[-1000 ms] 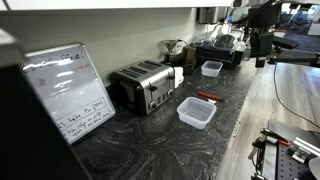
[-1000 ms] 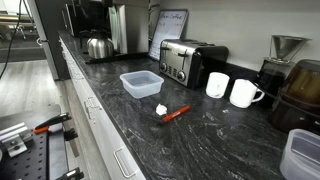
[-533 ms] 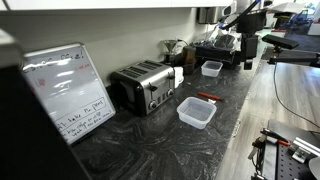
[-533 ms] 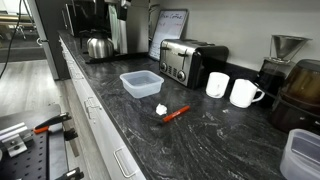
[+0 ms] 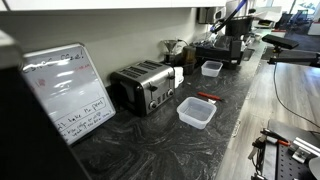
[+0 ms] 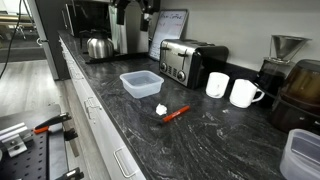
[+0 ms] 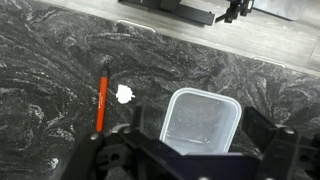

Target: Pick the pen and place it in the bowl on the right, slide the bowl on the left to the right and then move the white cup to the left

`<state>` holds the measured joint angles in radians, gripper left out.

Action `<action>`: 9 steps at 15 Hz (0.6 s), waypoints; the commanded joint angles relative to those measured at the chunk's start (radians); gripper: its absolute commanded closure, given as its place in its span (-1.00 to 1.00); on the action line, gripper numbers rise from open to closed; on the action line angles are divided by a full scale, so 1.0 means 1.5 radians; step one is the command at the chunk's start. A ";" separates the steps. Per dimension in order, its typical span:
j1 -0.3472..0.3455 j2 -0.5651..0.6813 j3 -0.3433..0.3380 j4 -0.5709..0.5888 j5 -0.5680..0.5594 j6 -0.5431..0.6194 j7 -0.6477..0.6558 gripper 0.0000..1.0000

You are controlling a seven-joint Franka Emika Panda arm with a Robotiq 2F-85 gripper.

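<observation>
The red pen (image 7: 102, 100) lies on the dark marble counter beside a small white scrap (image 7: 125, 95); both exterior views show the pen (image 6: 176, 113) (image 5: 207, 97) too. A translucent plastic bowl (image 7: 203, 122) sits just right of it in the wrist view, the same bowl (image 6: 141, 83) (image 5: 196, 112) in both exterior views. Another bowl (image 5: 211, 68) (image 6: 300, 155) stands farther along the counter. The white cup (image 6: 217, 85) stands by the toaster next to a handled mug (image 6: 243, 93). My gripper (image 7: 200, 150) hangs open and empty, high above the nearer bowl.
A chrome toaster (image 6: 190, 60) stands against the wall with a whiteboard (image 5: 68, 92) beyond it. A kettle (image 6: 97, 46) and coffee gear (image 6: 285, 60) line the back of the counter. The counter's front edge (image 6: 100, 110) drops to cabinets.
The arm has swung in over the counter, toward the bowls and the pen. The gripper has stayed open. Nothing on the counter has moved.
</observation>
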<state>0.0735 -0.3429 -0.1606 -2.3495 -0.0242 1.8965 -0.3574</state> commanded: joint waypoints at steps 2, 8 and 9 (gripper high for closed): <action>-0.028 0.137 -0.023 0.063 0.053 0.078 -0.083 -1.00; -0.080 0.216 -0.020 0.094 0.066 0.165 -0.069 -1.00; -0.087 0.224 -0.019 0.092 0.060 0.191 -0.066 -1.00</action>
<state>-0.0120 -0.0636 -0.2003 -2.2423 0.0500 2.1168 -0.4445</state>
